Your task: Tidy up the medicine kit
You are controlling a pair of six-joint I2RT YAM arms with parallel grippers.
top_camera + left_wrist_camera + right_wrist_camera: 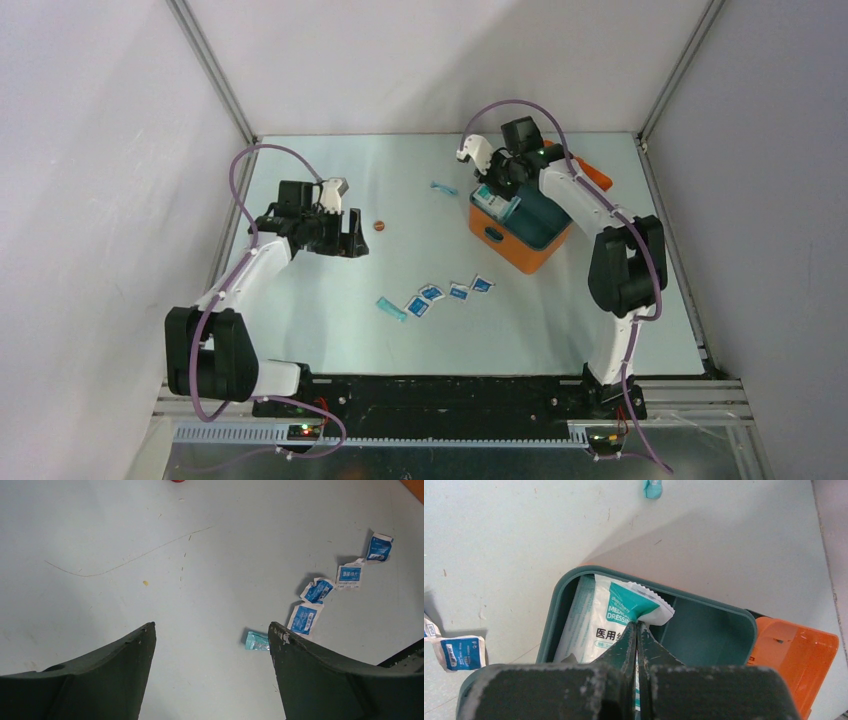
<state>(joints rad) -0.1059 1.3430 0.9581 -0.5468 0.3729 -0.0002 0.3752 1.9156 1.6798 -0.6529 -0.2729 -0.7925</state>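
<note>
Pale grey desk [320,330] between white walls, and toward its far right sits the medicine kit [505,245], a boxy orange plastic case with a dark teal divided tray insert [704,625] and its hinged orange lid [794,647] thrown open on the far side. The right claw [638,626] is down in the kit, fingers pressed together, pinching the crimped edge of a white-and-teal medical dressing packet [616,605] that stands in the compartment farthest from the lid. Well apart to the kit's left, the left claw [212,629] hovers above the desk, spread wide and gripping nothing. Four small blue-and-white sachets [320,591] lie in a loose row off the kit's near-left side, with a small teal packet [256,641] at the end of the row farthest from the kit.
</note>
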